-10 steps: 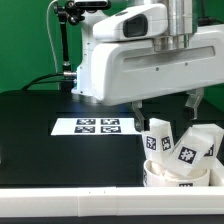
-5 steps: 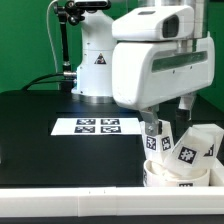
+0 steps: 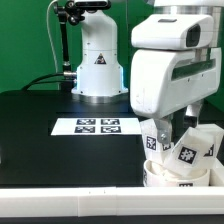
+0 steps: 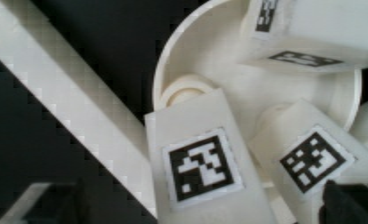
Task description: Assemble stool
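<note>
Hand lowered wide open over the stool parts, nothing gripped.

At the exterior view's near right, the seat (image 3: 178, 176) is seen on the bench (image 3: 40, 150) with blocky legs (image 3: 188, 150) piled in and against it. The hand (image 3: 176, 120) is held fully spread above them, and no part is held. The marker board (image 3: 98, 126) lies to the left, well clear. A good grasp is judged to need one leg (image 4: 202, 160) centred squarely between the fingers before closing, with its neighbours left undisturbed. The long white bar (image 4: 65, 110) should be avoided on descent.
</note>
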`<state>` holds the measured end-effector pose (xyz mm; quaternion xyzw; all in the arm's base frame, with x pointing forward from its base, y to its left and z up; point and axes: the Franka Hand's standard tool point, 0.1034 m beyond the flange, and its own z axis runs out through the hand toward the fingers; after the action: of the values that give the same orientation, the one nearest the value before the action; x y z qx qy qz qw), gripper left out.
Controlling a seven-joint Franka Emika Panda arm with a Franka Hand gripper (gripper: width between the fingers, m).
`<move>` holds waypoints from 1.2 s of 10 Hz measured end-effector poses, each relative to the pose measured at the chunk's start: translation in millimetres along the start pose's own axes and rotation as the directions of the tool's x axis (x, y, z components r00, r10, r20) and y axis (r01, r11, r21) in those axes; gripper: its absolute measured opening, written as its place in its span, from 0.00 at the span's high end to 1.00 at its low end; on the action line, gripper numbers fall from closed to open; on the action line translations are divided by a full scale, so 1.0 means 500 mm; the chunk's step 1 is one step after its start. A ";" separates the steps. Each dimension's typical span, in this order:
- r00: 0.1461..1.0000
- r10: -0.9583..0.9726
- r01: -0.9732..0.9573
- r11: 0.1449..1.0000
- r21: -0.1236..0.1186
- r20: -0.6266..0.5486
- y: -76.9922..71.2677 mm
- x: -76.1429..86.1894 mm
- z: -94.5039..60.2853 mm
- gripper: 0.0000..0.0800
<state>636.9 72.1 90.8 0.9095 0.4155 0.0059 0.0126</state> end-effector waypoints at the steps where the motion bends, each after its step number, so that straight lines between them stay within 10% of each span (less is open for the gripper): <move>1: 1.000 0.015 -0.015 1.000 0.001 0.000 -0.003 0.002 0.001 0.19; 4: 0.999 0.044 -0.044 0.999 0.004 0.000 -0.010 0.012 0.002 0.22; 7: 0.999 0.050 -0.050 0.999 0.005 0.001 -0.006 0.006 0.003 0.83; 12: 0.999 0.054 -0.054 0.999 0.005 0.002 -0.002 0.002 0.004 1.00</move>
<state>636.6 73.5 88.9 0.9205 0.3906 0.0042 0.0104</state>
